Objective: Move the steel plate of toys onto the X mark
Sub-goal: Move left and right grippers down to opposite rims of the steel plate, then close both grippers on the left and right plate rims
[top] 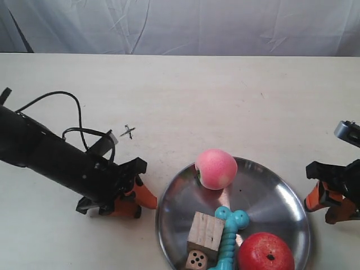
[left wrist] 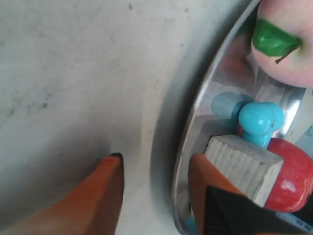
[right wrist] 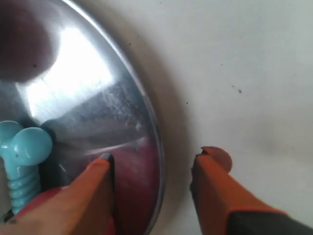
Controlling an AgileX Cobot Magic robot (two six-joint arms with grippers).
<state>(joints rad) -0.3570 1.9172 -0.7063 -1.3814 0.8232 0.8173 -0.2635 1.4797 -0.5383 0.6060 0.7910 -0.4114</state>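
Note:
The steel plate (top: 264, 197) lies at the table's front and carries a pink peach (top: 216, 169), a wooden cube (top: 206, 230), a dotted die (top: 196, 260), a turquoise bone (top: 228, 236) and a red apple (top: 265, 253). The X mark (top: 129, 131) is drawn on the table, up and left of the plate. My left gripper (top: 143, 202) is open at the plate's left edge. In its wrist view the left gripper (left wrist: 156, 159) has the rim (left wrist: 195, 112) between its fingers. My right gripper (top: 325, 205) is open at the right edge. It (right wrist: 155, 155) straddles the rim (right wrist: 157, 147) there.
A black cable (top: 79, 121) loops over the left arm, close to the X mark. The pale table (top: 225, 95) stretches back to a white cloth backdrop (top: 180, 25). The plate's front edge runs out of the exterior view.

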